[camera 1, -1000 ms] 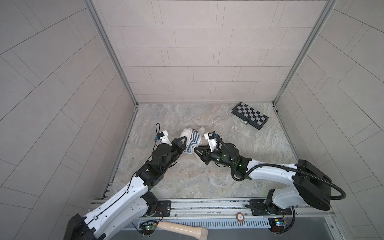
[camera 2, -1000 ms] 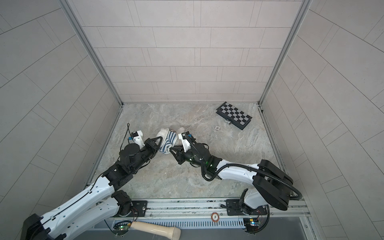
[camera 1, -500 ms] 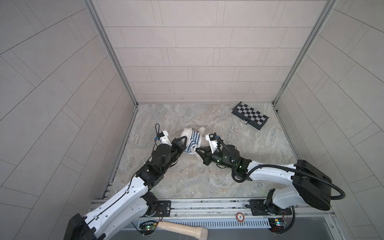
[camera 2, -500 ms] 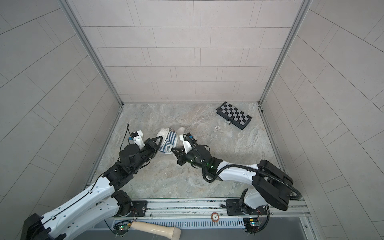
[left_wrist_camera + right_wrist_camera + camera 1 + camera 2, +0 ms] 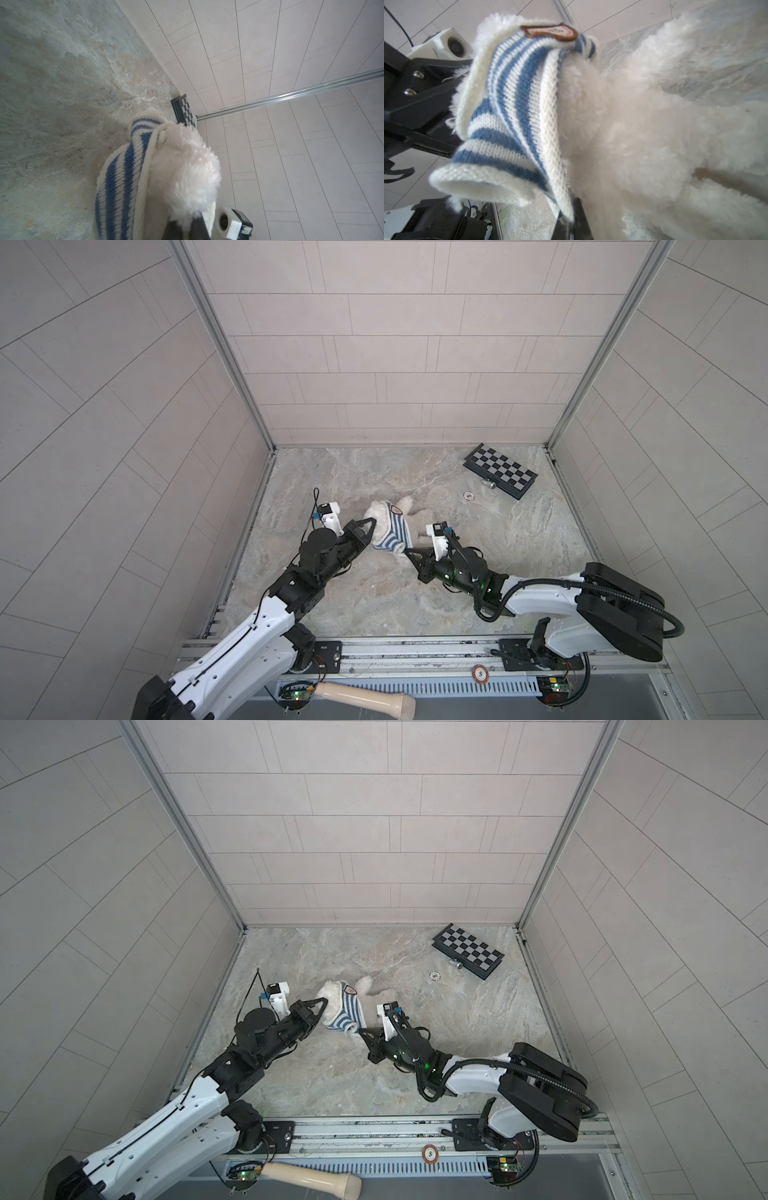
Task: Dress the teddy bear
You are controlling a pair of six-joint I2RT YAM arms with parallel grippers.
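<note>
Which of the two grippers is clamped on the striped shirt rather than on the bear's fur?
The right gripper: it pinches the striped shirt's white hem. The left gripper is shut on the teddy bear's fluffy fur instead.

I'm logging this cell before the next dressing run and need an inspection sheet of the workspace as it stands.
Surface: marbled tabletop, no spills seen.
Job's things: teddy bear mid-table, striped shirt partly over it.
Clutter: checkerboard in the far right corner; small round token near it; wooden handle below the front rail.
Grippers: left gripper shut on the teddy bear's fur; right gripper shut on the striped shirt's hem.
Cables: thin black cable at the left wrist camera; black hose along the right arm; no snag seen.
Surroundings: tiled walls on three sides, metal corner posts.
</note>
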